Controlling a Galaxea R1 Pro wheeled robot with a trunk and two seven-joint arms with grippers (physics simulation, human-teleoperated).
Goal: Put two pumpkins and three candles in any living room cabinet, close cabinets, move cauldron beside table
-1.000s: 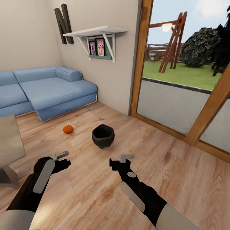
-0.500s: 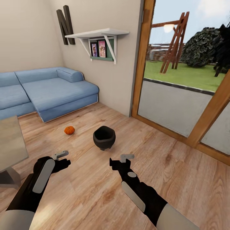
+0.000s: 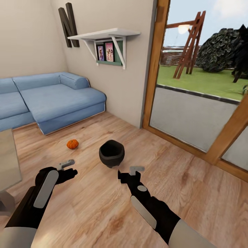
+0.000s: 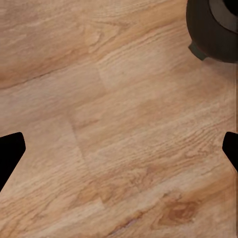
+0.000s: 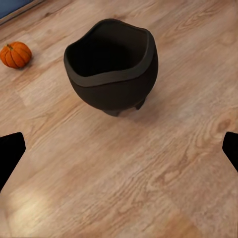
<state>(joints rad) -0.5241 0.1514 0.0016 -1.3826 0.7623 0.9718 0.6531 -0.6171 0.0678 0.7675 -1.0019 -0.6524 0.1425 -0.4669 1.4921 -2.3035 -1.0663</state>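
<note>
The black cauldron stands upright on the wood floor just ahead of my right gripper, which is open and holds nothing. In the right wrist view the cauldron has an empty mouth, and one orange pumpkin lies beyond it. That pumpkin rests on the floor left of the cauldron, in front of the sofa. My left gripper hovers open over bare floor, short of the pumpkin. Its wrist view catches the cauldron's side at one corner. A corner of the beige-grey table shows at the left edge.
A blue corner sofa fills the back left against the wall. A white wall shelf hangs above it. A wood-framed glass door runs along the right. Open wood floor lies to the right of my arms.
The whole view has shifted: the cauldron and pumpkin now sit lower and nearer my grippers, and less of the table shows. Both arms hold the same pose, grippers still open.
</note>
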